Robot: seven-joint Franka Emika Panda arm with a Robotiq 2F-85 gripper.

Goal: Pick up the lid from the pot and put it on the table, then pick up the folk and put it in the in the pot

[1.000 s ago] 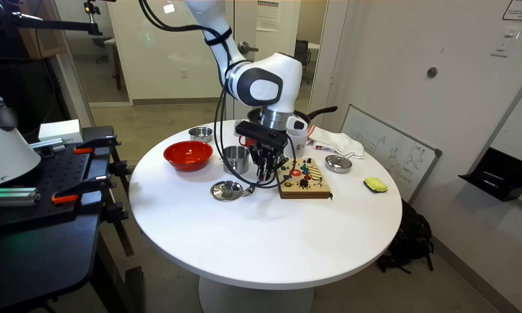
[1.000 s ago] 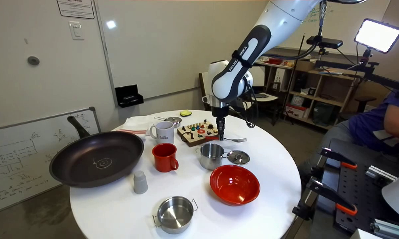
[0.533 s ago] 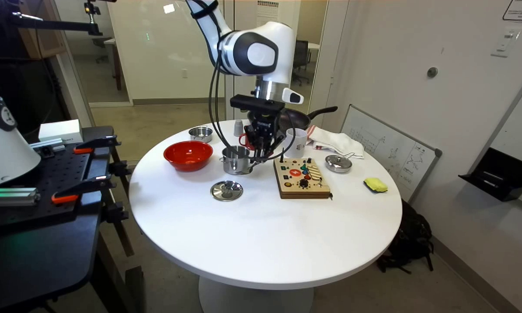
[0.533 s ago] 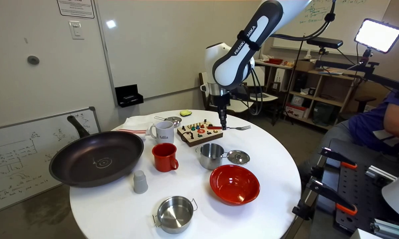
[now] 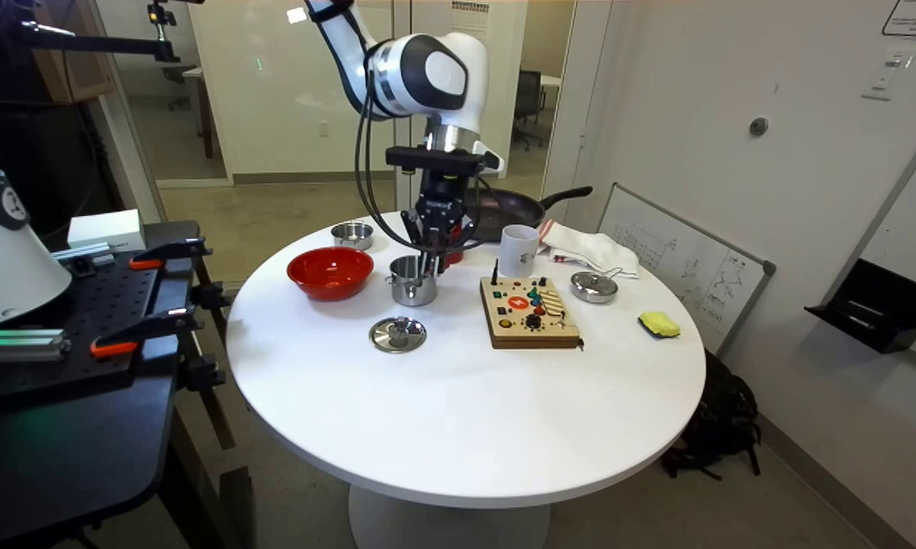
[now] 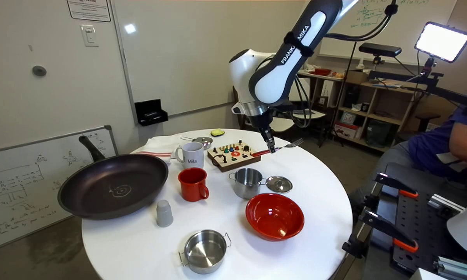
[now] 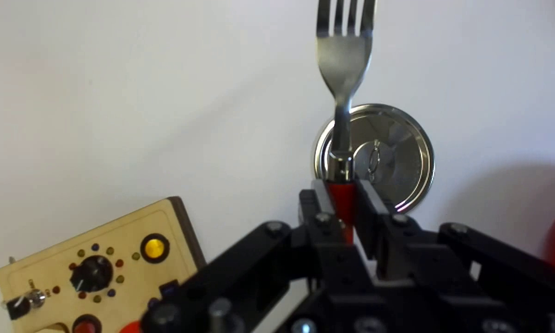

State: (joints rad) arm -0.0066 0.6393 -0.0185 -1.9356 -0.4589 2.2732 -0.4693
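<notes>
My gripper (image 7: 342, 188) is shut on the red handle of the folk (image 7: 344, 62) in the wrist view; the tines point away from the jaws. In an exterior view the folk (image 6: 293, 144) hangs above the table (image 5: 458, 427), tilted with its tines higher than its handle. The small steel pot (image 6: 248, 184) stands uncovered, handles at its sides. Seen in an exterior view, my gripper (image 5: 432, 267) overlaps the rim of the pot (image 5: 410, 290); it cannot be told there how far behind it is. Flat on the table lies the lid (image 5: 397, 335), and beneath the folk the lid (image 7: 397, 157) shows too.
Beside the pot are a red bowl (image 6: 275, 217), a red mug (image 6: 193, 184) and a wooden switch board (image 5: 532, 314). A white mug (image 5: 519, 250), a black frying pan (image 6: 114, 186), a grey cup (image 6: 164, 214) and a shallow steel bowl (image 6: 205, 252) stand farther around.
My gripper has risen from the table beside the lid with the folk in it, moved over towards the pot's side, and tilted so that the tines point upward. Lid and pot have stayed put.
</notes>
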